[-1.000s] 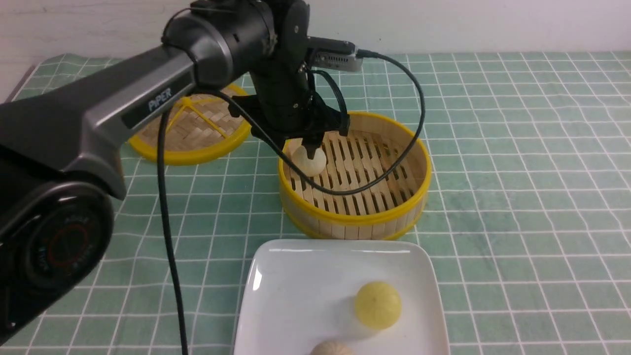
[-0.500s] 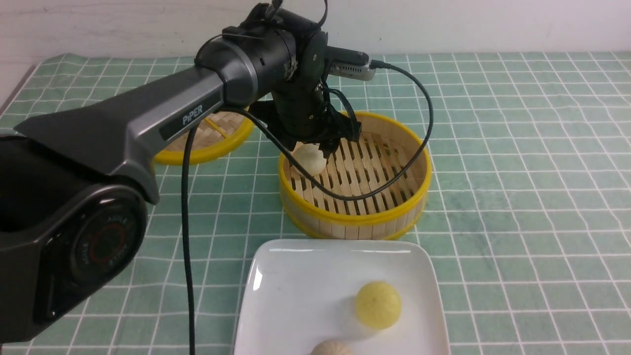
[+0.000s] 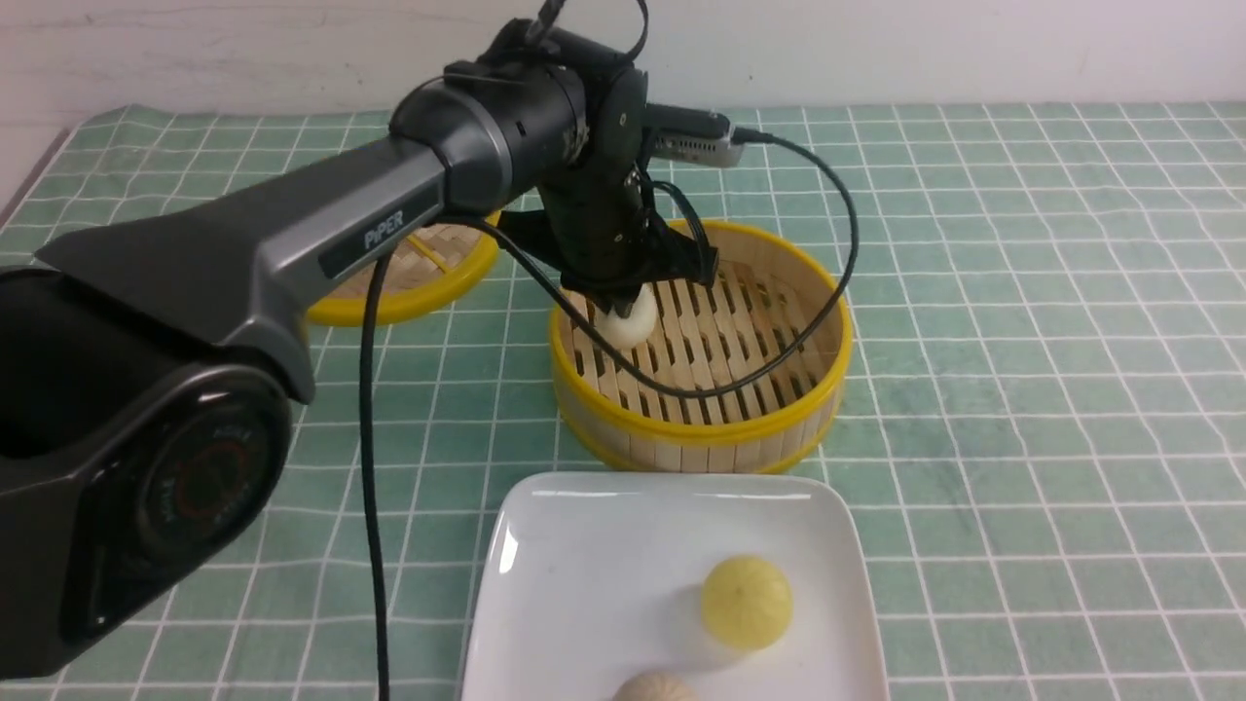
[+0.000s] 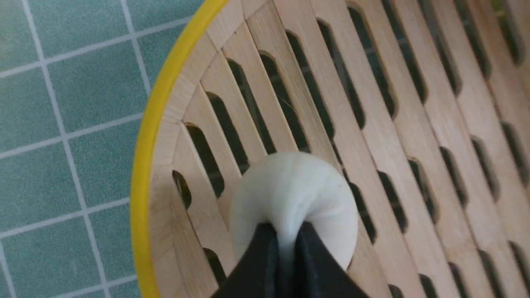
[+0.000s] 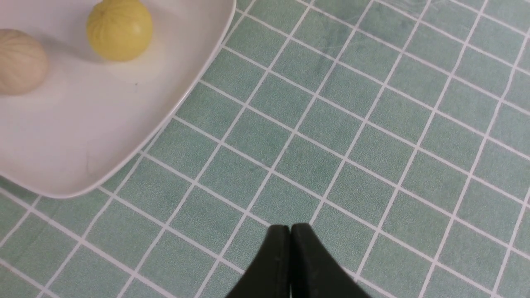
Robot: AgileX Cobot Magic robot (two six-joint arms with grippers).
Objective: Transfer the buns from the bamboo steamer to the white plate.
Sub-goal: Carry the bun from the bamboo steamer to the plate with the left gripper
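The cream-white bun (image 3: 626,321) is at the left side of the bamboo steamer (image 3: 701,440), just over its slatted floor. My left gripper (image 3: 615,296) reaches down onto it from above. In the left wrist view the two black fingertips (image 4: 265,244) pinch a fold of the cream-white bun (image 4: 290,190) near the steamer's yellow rim (image 4: 143,165); the left gripper (image 4: 285,232) is shut on it. The pale yellow bun (image 3: 747,602) lies on the white plate (image 3: 594,584). My right gripper (image 5: 291,227) is shut and empty over the tablecloth beside the white plate (image 5: 83,140), with the pale yellow bun (image 5: 119,29) on it.
A browner beige bun (image 3: 654,688) sits at the plate's near edge, also seen as the beige bun (image 5: 20,61) in the right wrist view. The woven yellow-rimmed lid (image 3: 409,282) lies left of the steamer, behind my left arm. A black cable (image 3: 837,243) loops over the steamer.
My left arm shifted only a little, and the wrist stayed over the cream-white bun. The bun nudged slightly right. The plate and its buns have not moved.
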